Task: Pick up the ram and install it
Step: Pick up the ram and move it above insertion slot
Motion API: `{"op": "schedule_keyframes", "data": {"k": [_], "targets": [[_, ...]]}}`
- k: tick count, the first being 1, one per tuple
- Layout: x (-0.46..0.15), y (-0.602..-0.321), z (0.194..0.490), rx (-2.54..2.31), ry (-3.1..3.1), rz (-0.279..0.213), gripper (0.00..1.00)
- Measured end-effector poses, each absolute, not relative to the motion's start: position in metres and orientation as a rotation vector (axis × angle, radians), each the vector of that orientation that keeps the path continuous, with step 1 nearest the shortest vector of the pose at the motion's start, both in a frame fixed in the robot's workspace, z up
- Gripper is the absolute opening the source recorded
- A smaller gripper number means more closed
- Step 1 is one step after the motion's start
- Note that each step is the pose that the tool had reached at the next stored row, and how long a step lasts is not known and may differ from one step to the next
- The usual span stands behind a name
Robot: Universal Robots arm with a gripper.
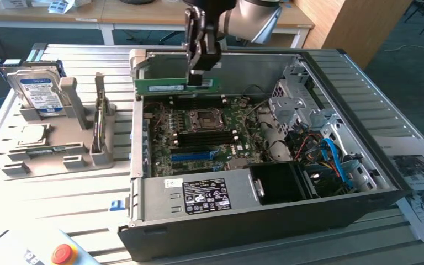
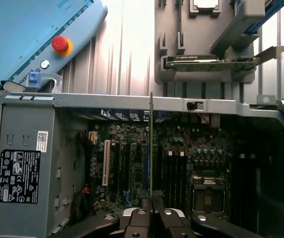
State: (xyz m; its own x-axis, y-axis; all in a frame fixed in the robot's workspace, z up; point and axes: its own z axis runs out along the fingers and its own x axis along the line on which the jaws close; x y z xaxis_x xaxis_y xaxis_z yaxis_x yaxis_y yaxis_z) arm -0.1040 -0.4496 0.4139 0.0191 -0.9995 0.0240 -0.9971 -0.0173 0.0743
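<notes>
Exterior view: the gripper (image 1: 199,72) pinches the ram (image 1: 164,86) by its upper edge, holding it level and contact-edge down above the memory slots (image 1: 196,101) near the far wall of the computer case (image 1: 271,218), apparently for alignment.

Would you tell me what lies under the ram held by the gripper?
The motherboard inside the open computer case; the ram itself hides the strip directly beneath.
</notes>
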Motion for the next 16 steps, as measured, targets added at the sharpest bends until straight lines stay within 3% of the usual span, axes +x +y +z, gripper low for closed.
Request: {"op": "schedule_keyframes", "data": {"k": [16], "targets": [[-0.06,-0.45,0.414,2.191,-2.151,-0.054,0.12]]}}
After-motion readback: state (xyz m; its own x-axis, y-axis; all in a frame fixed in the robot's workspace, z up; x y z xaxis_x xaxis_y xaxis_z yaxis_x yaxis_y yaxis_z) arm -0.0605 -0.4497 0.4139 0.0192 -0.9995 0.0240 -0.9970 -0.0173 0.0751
